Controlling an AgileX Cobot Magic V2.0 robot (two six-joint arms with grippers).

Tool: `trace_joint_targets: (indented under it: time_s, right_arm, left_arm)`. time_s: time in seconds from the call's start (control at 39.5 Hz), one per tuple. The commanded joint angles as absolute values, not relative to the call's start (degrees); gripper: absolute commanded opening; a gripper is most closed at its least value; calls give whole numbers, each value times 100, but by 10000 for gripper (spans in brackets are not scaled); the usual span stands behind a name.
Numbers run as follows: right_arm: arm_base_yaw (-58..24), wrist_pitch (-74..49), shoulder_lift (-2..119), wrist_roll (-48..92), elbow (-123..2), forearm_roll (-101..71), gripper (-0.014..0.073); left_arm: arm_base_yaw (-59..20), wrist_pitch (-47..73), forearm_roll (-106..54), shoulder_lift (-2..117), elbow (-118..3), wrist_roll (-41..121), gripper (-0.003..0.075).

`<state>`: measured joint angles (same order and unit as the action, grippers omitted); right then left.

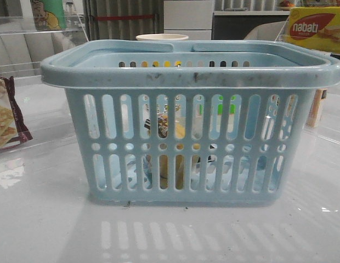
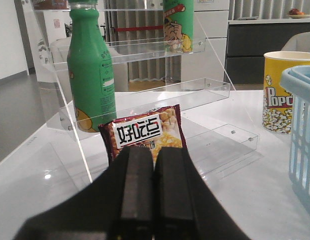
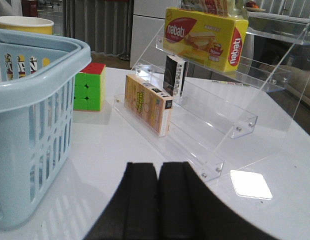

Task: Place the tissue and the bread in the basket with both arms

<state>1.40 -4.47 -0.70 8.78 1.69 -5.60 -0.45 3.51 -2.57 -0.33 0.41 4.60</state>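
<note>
The pale blue basket (image 1: 192,74) stands in the middle of the table and fills the front view; a yellow-brown packet with a black-and-white pattern shows inside it through the slots. My left gripper (image 2: 154,150) is shut and empty, low over the table, just in front of a dark red snack bag with biscuits pictured (image 2: 145,131), which leans on the clear shelf. The basket's edge (image 2: 300,125) is off to its side. My right gripper (image 3: 158,165) is shut and empty, with the basket (image 3: 30,85) to one side and an orange-yellow packet (image 3: 146,102) standing on the clear shelf ahead. No clear tissue or bread shows.
A green bottle (image 2: 90,75) and a can stand on the left clear rack (image 2: 145,50). A popcorn cup (image 2: 277,90) stands behind the basket. A Rubik's cube (image 3: 87,85), a dark box (image 3: 175,75) and a yellow nabati box (image 3: 205,35) are by the right rack. The snack bag (image 1: 5,115) shows at the front view's left.
</note>
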Motion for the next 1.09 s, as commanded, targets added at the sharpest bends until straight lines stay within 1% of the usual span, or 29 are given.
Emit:
trace_joint_targets:
  time_s: [0.0,0.18,0.35,1.06]
  right_arm:
    - [165,123,-168,919,171,-535,57]
    - [151,293,-163,797,171,-474,57]
    - [151,738,-163,-192,171,257,57]
    - [151,757,-163,-206,171,195,57]
  left_arm:
    - [-76,-146,-318,-131,30,450,91]
    - [-76,-146,-318,-131,30,450,91]
    - [-76,-146,-318,-131,30,450,91]
    - [-76,-146,-318,-131,30,450,91]
